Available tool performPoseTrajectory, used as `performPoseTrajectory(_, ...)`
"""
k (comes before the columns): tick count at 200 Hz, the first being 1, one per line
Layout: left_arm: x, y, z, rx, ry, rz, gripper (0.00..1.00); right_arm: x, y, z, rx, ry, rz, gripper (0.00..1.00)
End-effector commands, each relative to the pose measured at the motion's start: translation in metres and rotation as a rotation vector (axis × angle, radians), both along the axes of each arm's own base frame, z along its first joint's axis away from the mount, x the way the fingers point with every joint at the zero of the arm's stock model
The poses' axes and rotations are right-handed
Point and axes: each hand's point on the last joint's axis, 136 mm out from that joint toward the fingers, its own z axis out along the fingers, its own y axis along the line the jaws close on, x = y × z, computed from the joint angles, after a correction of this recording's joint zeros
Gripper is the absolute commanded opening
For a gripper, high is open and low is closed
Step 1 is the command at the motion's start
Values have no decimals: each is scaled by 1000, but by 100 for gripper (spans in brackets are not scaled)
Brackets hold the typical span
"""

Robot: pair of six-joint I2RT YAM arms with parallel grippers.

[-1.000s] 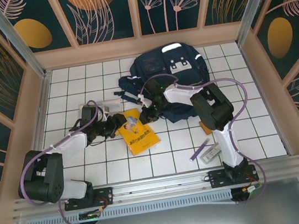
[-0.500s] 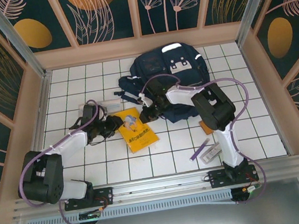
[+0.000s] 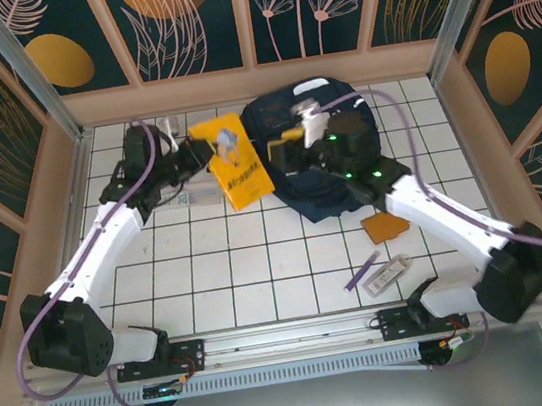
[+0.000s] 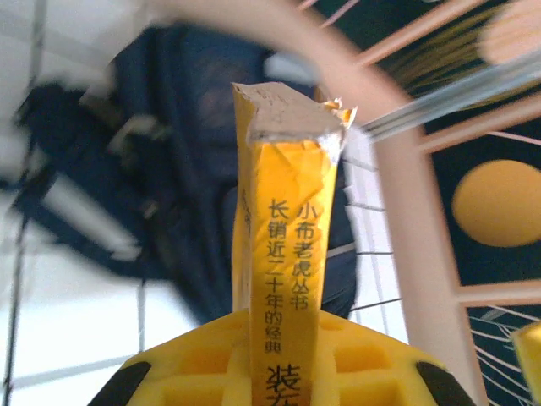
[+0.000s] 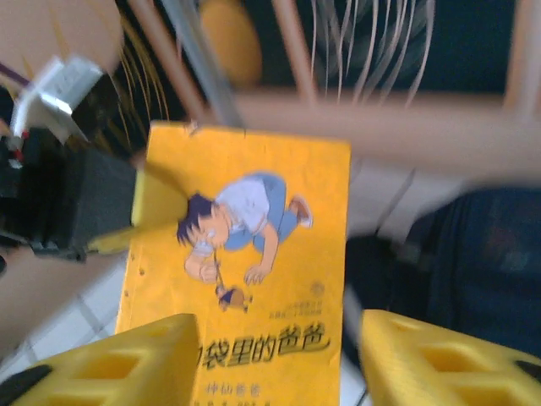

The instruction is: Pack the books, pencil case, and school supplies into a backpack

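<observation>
The left gripper (image 3: 206, 154) is clamped on the yellow book (image 3: 235, 163), raised in the air just beside the backpack (image 3: 335, 192), and the right gripper (image 3: 287, 150) hovers over the backpack, jaws apart (cartoon cover facing it).

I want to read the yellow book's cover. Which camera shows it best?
Right wrist: the yellow book faces it, cartoon boy and title large. Left wrist gets its narrow edge; top external shows it small.

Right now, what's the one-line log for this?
left end effector: shut on yellow book | book: in air beside backpack | right end effector: open
</observation>
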Motion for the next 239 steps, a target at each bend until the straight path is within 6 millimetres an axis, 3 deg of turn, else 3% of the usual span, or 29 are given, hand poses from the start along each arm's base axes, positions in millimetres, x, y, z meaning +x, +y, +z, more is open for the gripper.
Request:
performPoseTrajectory(1,-4,-36,78,16,-306,-186,0,10,-32,-2,-16,-89,-112,62)
performPoseTrajectory(13,-6,-55,96,1,-388,-286,0,0,-46,-2,-40,-151,-39,63)
performPoseTrajectory(31,-8,-73,101,33,-493,-388,0,-19,-61,-7,-57,-214,67,67)
performPoseTrajectory(36,-9,-77,98,41,-520,-409,0,-26,-60,-10,-66,-228,115,96)
performPoseTrajectory(41,-9,-79,97,40,-542,-423,0,-35,-58,-13,-83,-250,175,99)
performPoseTrajectory(51,-15,-85,99,15,-601,-478,0,-46,-55,-17,-122,-290,237,99)
performPoseTrajectory(76,-35,-100,102,-6,-752,-606,0,-46,-59,-21,-177,-298,244,99)
performPoseTrajectory(100,-75,-115,96,56,-951,-781,0,-46,-62,-21,-174,-295,275,95)
performPoseTrajectory(165,-108,-116,103,3,-1048,-892,0,-77,-54,-18,-67,-338,505,78)
performPoseTrajectory(209,-132,-114,124,-103,-1084,-987,0,-89,-49,9,46,-349,581,80)
performPoseTrajectory(239,-134,-115,124,-73,-1095,-1029,0,-95,-55,27,67,-417,552,85)
